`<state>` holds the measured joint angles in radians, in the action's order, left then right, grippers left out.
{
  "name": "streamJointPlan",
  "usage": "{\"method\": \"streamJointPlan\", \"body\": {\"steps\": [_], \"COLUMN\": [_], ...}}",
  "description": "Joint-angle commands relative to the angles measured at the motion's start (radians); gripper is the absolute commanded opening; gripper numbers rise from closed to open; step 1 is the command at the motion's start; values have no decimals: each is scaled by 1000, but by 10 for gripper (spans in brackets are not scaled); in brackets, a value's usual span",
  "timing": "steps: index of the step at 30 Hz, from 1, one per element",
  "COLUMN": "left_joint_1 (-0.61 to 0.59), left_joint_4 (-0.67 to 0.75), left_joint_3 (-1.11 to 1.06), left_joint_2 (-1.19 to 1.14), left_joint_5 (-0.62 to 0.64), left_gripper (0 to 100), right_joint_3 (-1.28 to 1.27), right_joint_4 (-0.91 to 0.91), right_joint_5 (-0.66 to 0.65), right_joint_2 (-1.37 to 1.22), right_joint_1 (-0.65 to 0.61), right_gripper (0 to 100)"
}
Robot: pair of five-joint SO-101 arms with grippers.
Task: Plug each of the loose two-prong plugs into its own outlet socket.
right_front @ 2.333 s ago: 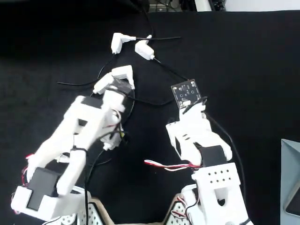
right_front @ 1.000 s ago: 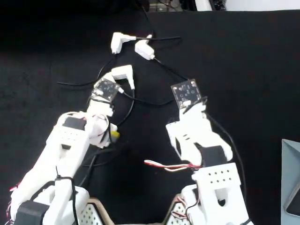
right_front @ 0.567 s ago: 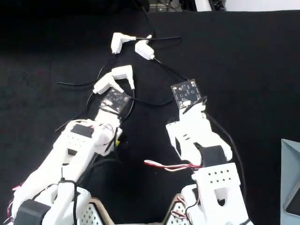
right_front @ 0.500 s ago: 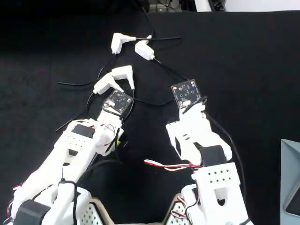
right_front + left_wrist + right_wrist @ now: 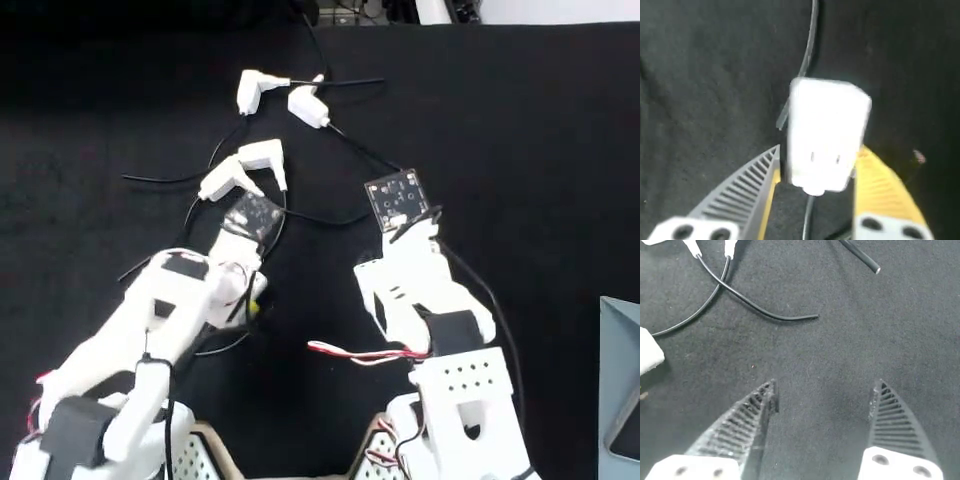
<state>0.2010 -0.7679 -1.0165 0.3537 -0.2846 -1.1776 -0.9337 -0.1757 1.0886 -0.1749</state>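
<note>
A white outlet socket (image 5: pixel 827 130) with two slots sits between my left gripper's (image 5: pixel 820 150) grey finger and yellow finger (image 5: pixel 880 185), which are opening on its two sides. A black cable (image 5: pixel 810 45) runs off its near end. In the high view the left wrist (image 5: pixel 250 215) hangs just in front of two touching white connector pieces (image 5: pixel 262 155) (image 5: pixel 222 180). Two more white pieces (image 5: pixel 250 90) (image 5: pixel 308 105) lie farther back; I cannot tell plug from socket. My right gripper (image 5: pixel 822 385) is open over bare cloth, with its wrist (image 5: pixel 400 200) mid-table.
Thin black cables (image 5: pixel 725 285) (image 5: pixel 280 215) cross on the cloth ahead of the right gripper, with a loose cable end (image 5: pixel 810 316) and a white piece (image 5: pixel 647 357) beside it. More cable loops lie around the left wrist. A grey object (image 5: pixel 620 380) stands at the right edge.
The left arm has drawn back from the pair of white pieces towards the near side and slightly right, uncovering the nearer piece. The right arm has not moved.
</note>
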Motion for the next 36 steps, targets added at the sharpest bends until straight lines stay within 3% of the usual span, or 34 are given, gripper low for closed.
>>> {"method": "streamJointPlan", "body": {"steps": [1, 5, 12, 19, 28, 36], "left_joint_1": [-25, -31, -31, -125, -367, -575], "left_joint_4": [2, 2, 0, -219, -443, -450], "left_joint_3": [76, 81, 76, 145, 249, 142], "left_joint_2": [-41, -44, -11, 264, 569, 730], "left_joint_5": [28, 29, -11, -12, -12, -14], "left_gripper": [263, 253, 111, 27, 29, 29], "right_joint_3": [35, 35, 35, 54, 180, 346], "right_joint_4": [14, 17, 17, -14, -104, -87], "right_joint_5": [-6, -6, -6, 5, 206, 503], "right_joint_2": [12, 12, 12, 12, -186, -530], "right_joint_1": [8, 8, 8, -6, -273, -548], "right_gripper": [289, 289, 289, 289, 289, 289]}}
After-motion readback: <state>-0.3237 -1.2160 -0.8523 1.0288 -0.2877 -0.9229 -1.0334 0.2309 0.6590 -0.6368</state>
